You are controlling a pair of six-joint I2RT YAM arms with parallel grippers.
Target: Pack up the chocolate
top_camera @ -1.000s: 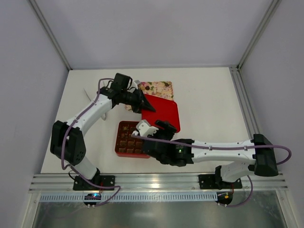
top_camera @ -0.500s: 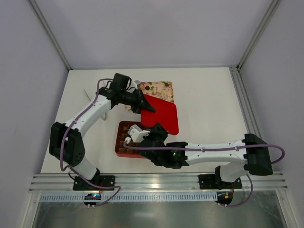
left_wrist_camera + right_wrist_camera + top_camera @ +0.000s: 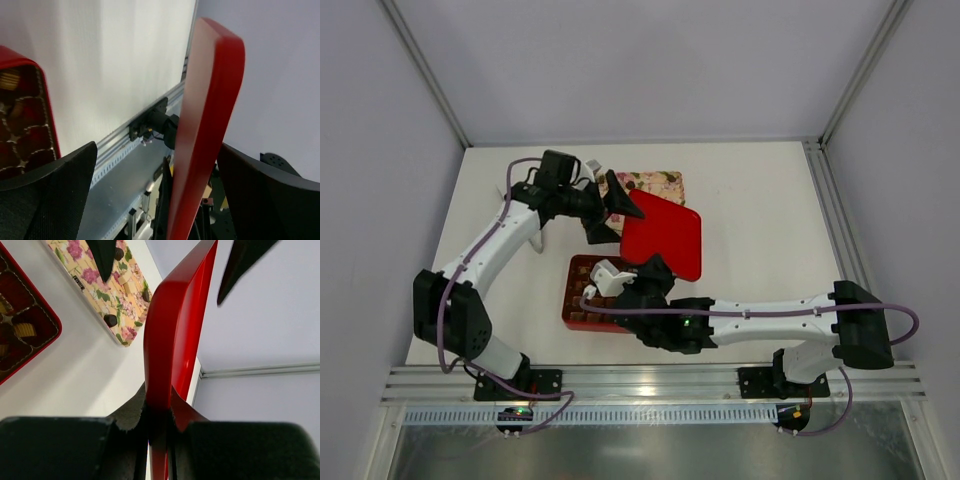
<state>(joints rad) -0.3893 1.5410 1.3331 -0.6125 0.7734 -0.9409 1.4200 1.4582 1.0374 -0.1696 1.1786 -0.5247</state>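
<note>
Left end effector (image 3: 623, 222) has opened, clear of the lid (image 3: 665, 235)

The lid (image 3: 665, 235) is plain glossy red. The box (image 3: 567, 298) is the same red outside, with dark-brown cells edged in fine pale dotted lines. The tray (image 3: 660, 183) is cream, printed with pink flowers and green leaves; the chocolate (image 3: 110, 320) on it is dark brown, and the table (image 3: 760, 220) is plain white.
</note>
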